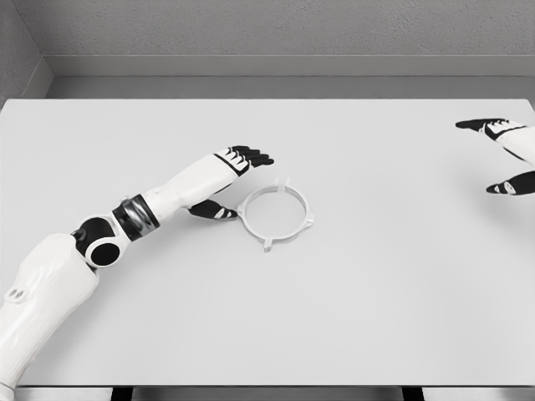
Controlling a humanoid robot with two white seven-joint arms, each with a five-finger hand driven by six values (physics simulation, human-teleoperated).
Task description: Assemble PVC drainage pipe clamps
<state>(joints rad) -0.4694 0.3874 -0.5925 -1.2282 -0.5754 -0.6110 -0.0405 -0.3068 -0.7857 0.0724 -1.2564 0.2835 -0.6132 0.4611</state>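
White and jointed, the left arm comes in from the lower left corner and stretches across the table toward its middle. At its end the left hand lies low over the surface with its black fingers extended and loosely spread, pointing to the right, while the thumb angles off below them; they hold nothing. Just beside the thumb tip, on its right, lies the pipe clamp ring, a thin white hoop with small tabs sticking out around its rim, flat on the table. The ring sits below and slightly right of the extended fingertips, in the open angle between them and the thumb. Whether the thumb tip actually touches the rim cannot be told; the other fingers are clear of it.

Far off to the right of the ring, at the picture's edge, the right hand shows only in part: dark fingertips above and a dark thumb tip below, held apart with nothing between them, well away from the ring.
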